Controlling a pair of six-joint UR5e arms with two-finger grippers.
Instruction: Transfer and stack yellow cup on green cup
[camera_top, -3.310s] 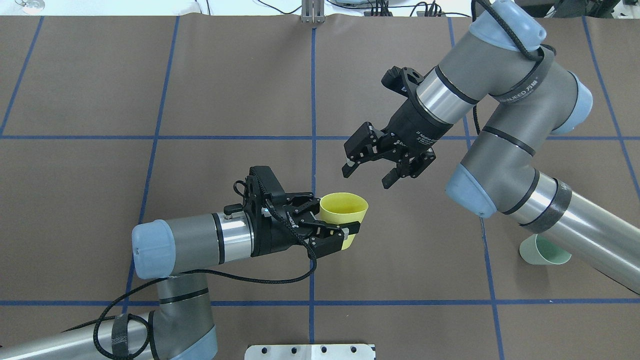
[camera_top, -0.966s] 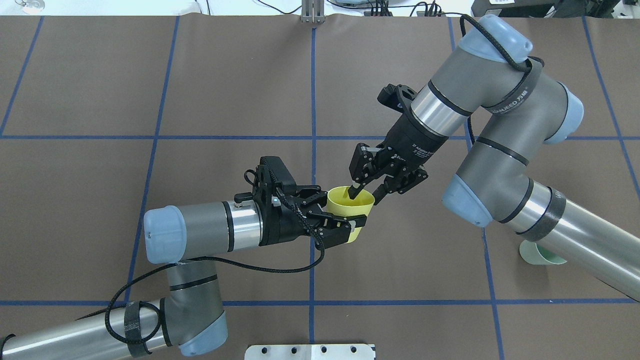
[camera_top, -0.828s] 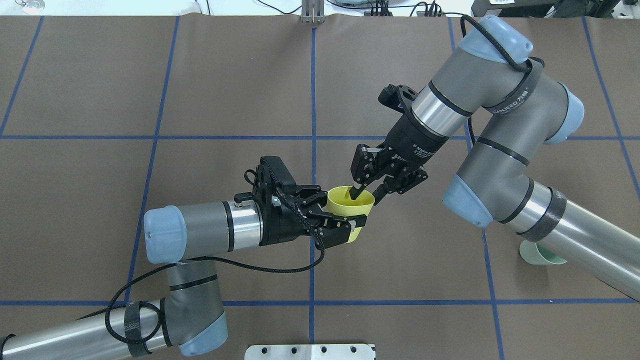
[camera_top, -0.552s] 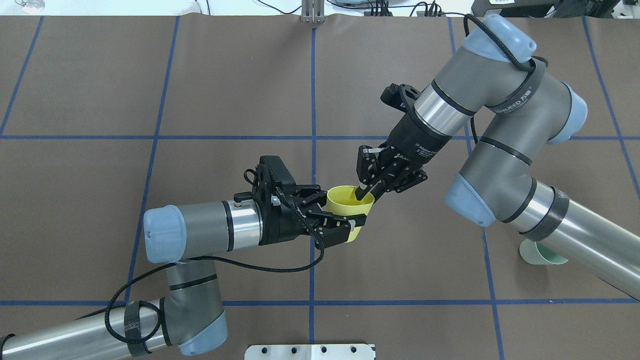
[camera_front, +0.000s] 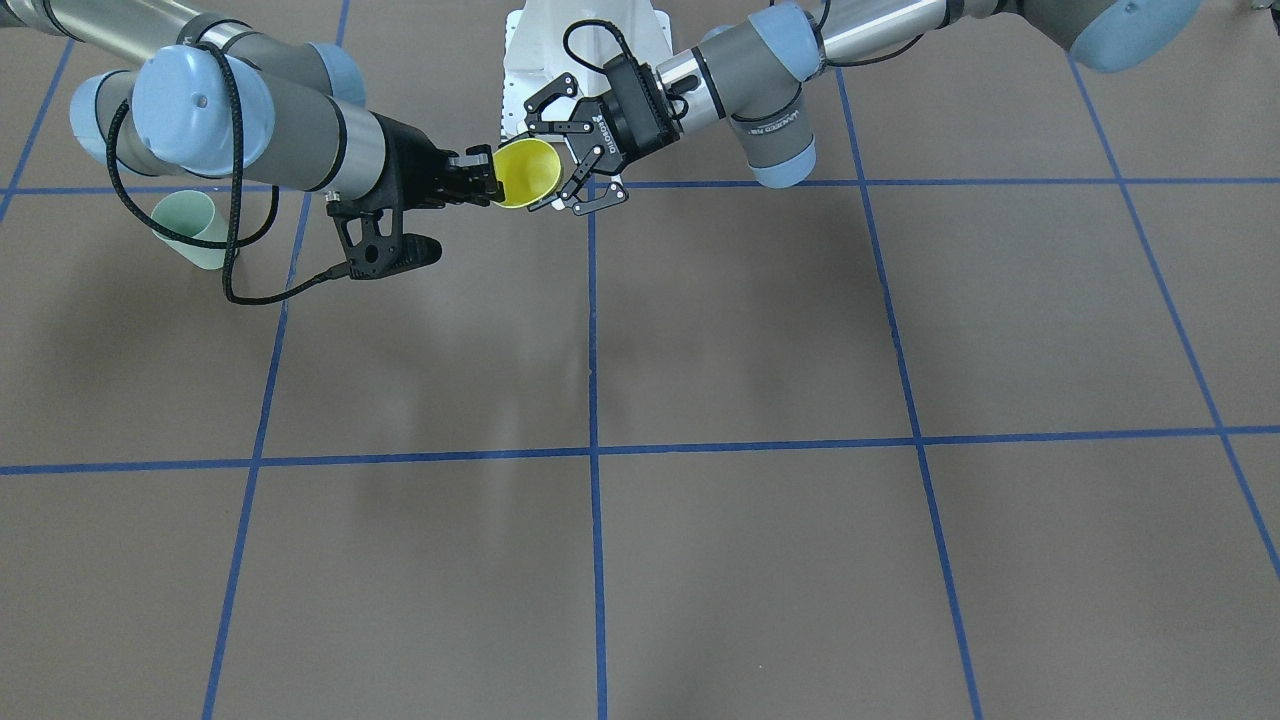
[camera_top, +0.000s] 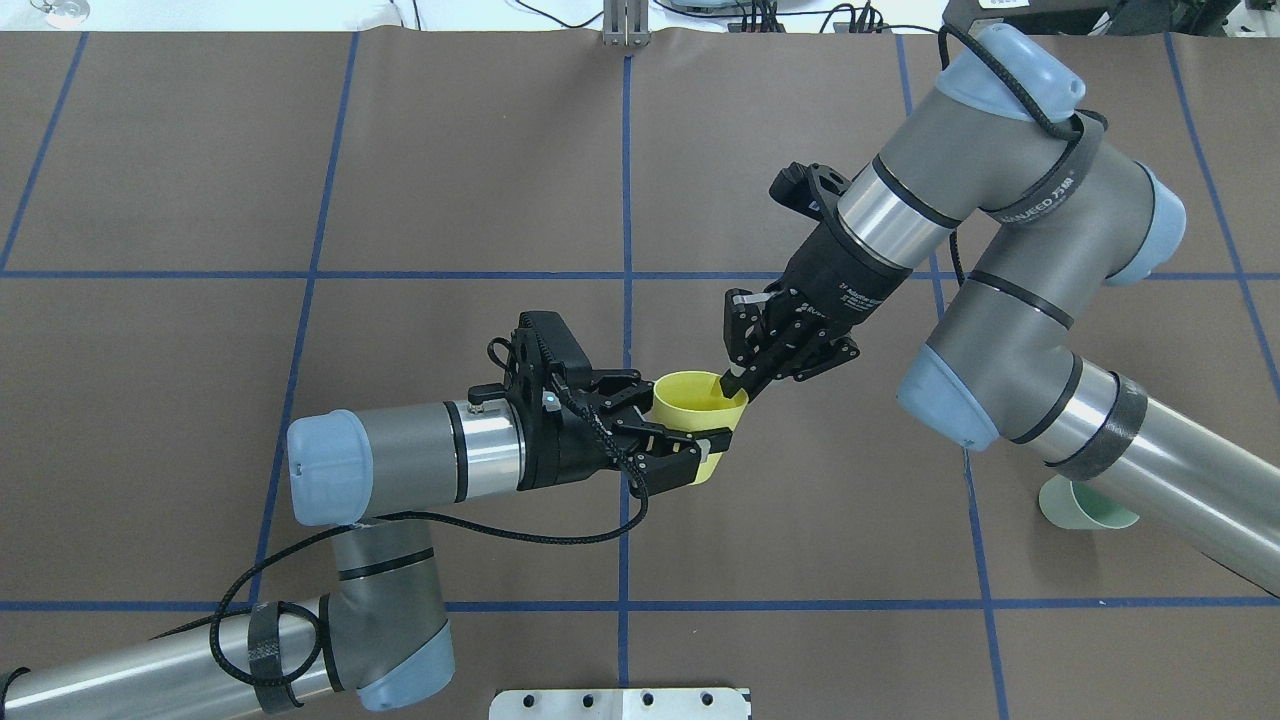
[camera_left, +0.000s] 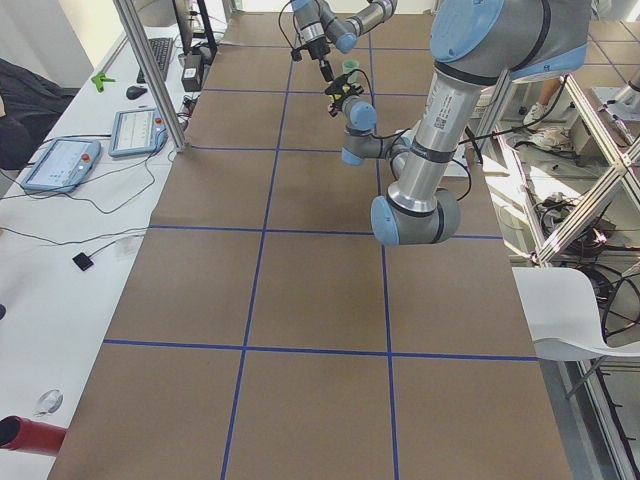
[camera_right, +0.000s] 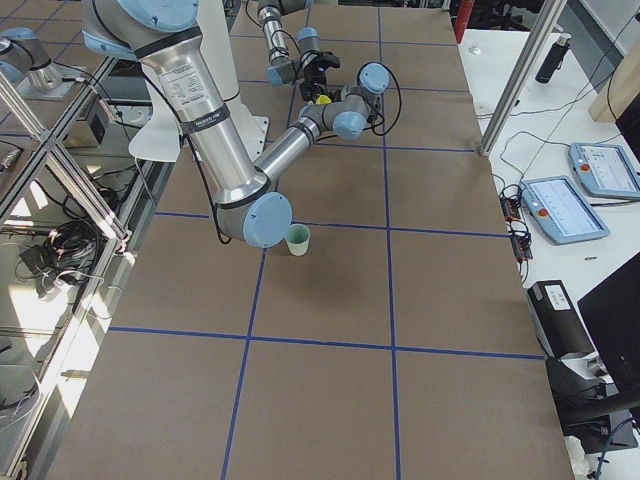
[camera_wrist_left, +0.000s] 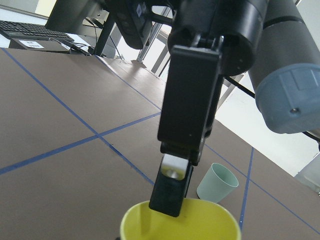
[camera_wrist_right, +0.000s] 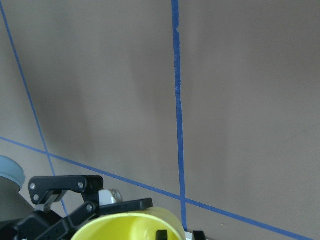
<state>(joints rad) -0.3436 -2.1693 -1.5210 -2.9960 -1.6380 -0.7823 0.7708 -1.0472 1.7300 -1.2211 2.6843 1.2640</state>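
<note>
Overhead exterior view: yellow cup (camera_top: 697, 402) is held clear of the table (camera_top: 450, 150), mouth up and tilted. Left gripper (camera_top: 690, 428) is clamped across its body, one finger on each side. Right gripper (camera_top: 733, 382) is closing on the rim opposite the left gripper; the left wrist view shows one finger (camera_wrist_left: 172, 192) reaching down inside the mouth. Green cup (camera_top: 1085, 510) stands upright on the table, well apart from both grippers, partly under the right arm's forearm. White lettering on the right gripper's body begins "2F Adapt"; the rest is too small to read. The "ROBOTIQ" mark shows on the left gripper in the front-facing view. A strap on the right arm carries writing I cannot read with certainty.
</note>
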